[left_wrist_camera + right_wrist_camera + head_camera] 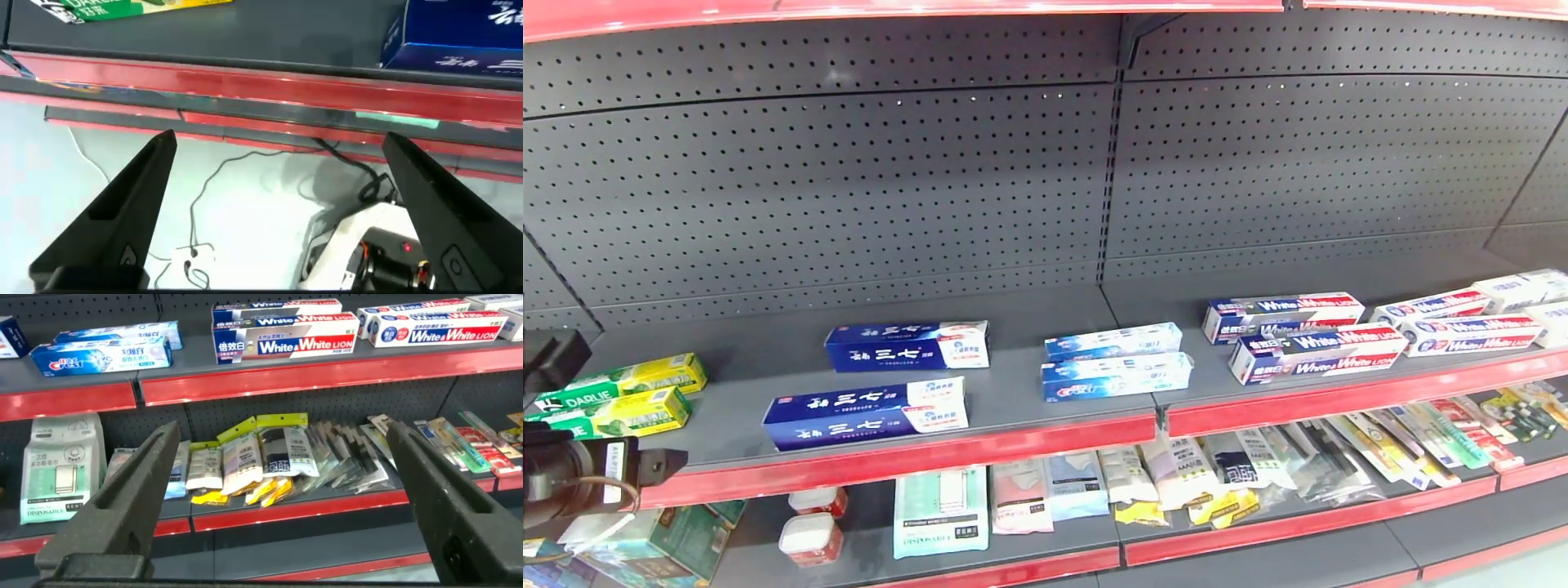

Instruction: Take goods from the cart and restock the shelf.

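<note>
Left gripper (278,212) sits nearest, at eight o'clock in the head view, just off the red front lip (915,453) of the upper shelf deck (1029,318); its fingers (122,220) are spread wide and released, nothing between them; right gripper (282,506) faces the lower shelf deck (866,563), its fingers (122,506) likewise apart and empty. Goods noted on the upper shelf deck, head view: two green-and-yellow boxes (629,380) at nine o'clock, one behind the other, lying flat and lengthwise to the lip; two dark blue boxes (866,412) at eight o'clock, the front one near the lip, the rear one well apart from it; two light blue boxes (1116,376) between four and five o'clock, one just behind the other; white-and-red boxes (1319,353) at three o'clock, in front and rear rows running toward the right edge. Lower shelf deck: two white-lidded red tubs (811,539) at seven o'clock; pale green pouch (940,510) at six o'clock, flat packets (1176,474) overlapping beside it; carded packs (1421,441) fanned out at four o'clock. Green cartons (662,543) lie between seven and eight o'clock below the left gripper; whether they rest in a cart cannot be told.
</note>
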`<state>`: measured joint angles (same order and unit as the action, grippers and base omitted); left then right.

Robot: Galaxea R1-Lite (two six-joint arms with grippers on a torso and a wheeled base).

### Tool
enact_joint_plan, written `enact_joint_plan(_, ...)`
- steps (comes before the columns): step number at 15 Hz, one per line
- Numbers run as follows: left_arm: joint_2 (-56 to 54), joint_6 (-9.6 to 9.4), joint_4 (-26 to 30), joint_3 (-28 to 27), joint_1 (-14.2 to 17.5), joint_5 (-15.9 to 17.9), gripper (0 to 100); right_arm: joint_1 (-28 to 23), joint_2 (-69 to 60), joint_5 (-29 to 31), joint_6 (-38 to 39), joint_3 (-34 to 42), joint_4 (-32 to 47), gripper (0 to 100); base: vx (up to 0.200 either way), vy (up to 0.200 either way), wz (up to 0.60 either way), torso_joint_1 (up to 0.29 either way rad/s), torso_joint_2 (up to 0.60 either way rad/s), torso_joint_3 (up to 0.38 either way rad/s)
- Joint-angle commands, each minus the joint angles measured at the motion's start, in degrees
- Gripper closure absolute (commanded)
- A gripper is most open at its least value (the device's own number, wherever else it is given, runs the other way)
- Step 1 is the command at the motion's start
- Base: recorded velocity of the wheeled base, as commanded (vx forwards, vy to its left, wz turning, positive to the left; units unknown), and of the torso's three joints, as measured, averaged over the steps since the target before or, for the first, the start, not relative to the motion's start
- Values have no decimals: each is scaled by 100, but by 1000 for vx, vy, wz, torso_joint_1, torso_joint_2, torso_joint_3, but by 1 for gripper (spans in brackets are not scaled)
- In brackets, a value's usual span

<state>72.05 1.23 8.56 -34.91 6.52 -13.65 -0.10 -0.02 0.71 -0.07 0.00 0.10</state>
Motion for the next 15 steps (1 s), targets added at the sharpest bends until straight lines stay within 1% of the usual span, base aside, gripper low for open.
enact_joint_plan(1, 398, 18, -100, -24, 192, -182, 0, 1, 11, 0, -1, 0, 8, 0, 0, 0, 0, 0, 0, 0)
enact_joint_plan(5, 881, 18, -627, -15, 508, -445, 0, 1, 11, 0, -1, 0, -1, 0, 0, 0, 0, 0, 0, 0)
enact_joint_plan(7, 1171, 44, -944, 2, 499, -445, 0, 1, 11, 0, -1, 0, 8, 0, 0, 0, 0, 0, 0, 0)
enact_joint_plan(10, 1707, 44, -1682, -42, 499, -454, 0, 1, 11, 0, -1, 0, 8, 0, 0, 0, 0, 0, 0, 0)
enact_joint_plan(11, 1831, 35, -1787, -51, 473, -463, 0, 1, 11, 0, -1, 0, -1, 0, 0, 0, 0, 0, 0, 0)
enact_joint_plan(13, 1989, 35, -1814, -77, 376, -454, 0, 1, 11, 0, -1, 0, 8, 0, 0, 0, 0, 0, 0, 0)
enact_joint_plan(15, 2103, 35, -1823, -121, 359, -454, 0, 1, 11, 0, -1, 0, -1, 0, 0, 0, 0, 0, 0, 0)
